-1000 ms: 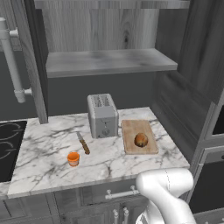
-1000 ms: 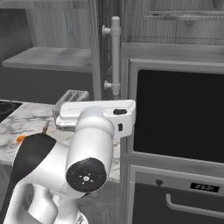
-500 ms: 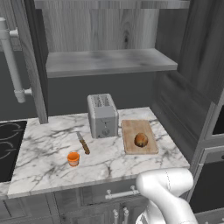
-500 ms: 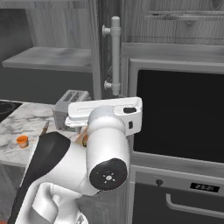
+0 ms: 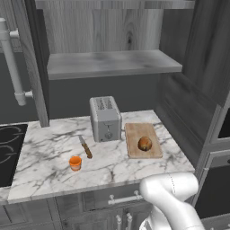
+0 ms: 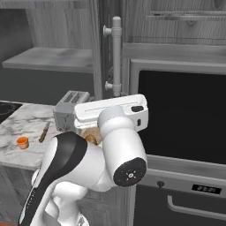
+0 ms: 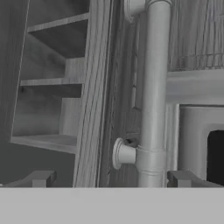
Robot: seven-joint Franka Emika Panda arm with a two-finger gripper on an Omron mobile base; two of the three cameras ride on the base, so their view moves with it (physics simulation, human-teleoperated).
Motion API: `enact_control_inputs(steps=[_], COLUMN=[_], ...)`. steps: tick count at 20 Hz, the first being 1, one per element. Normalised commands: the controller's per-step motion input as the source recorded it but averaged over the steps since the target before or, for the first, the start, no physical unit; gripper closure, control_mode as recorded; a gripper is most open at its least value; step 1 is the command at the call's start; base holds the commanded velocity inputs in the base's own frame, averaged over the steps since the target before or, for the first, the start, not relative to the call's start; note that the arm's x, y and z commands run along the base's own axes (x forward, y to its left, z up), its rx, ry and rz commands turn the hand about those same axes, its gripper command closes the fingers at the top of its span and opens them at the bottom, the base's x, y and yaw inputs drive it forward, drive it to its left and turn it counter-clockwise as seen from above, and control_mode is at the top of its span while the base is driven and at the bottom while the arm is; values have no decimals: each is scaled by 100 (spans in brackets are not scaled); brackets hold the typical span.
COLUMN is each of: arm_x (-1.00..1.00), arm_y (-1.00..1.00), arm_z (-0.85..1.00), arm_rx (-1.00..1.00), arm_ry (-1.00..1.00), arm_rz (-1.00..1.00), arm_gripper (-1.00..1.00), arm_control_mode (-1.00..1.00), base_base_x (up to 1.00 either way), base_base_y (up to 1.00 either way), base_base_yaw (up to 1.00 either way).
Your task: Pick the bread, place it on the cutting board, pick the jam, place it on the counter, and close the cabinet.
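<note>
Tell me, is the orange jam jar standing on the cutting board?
No, the jam stands on the counter, left of the knife; the cutting board holds only the bread.

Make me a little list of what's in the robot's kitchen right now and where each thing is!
bread: on the cutting board
jam: on the counter, near the front edge
knife: flat on the counter, between jam and toaster
toaster: left of the cutting board
cabinet: doors open
hand: open, holding nothing, facing a cabinet door handle
left to do: close the cabinet
</note>
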Motion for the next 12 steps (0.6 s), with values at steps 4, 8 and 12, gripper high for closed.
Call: enact_control_inputs(steps=[4,8,12], arm_x=[29,35,34], arm_y=[0,0,0], arm_z=[0,0,-1], arm_rx=[0,0,0], arm_ry=[-3,-3,-3], arm_rz=[4,4,6], arm_gripper=[-100,-100,-100], arm_control_mode=[-100,-100,-100], base_base_x=[0,0,0], base_base_y=[0,0,0], base_base_yaw=[0,0,0])
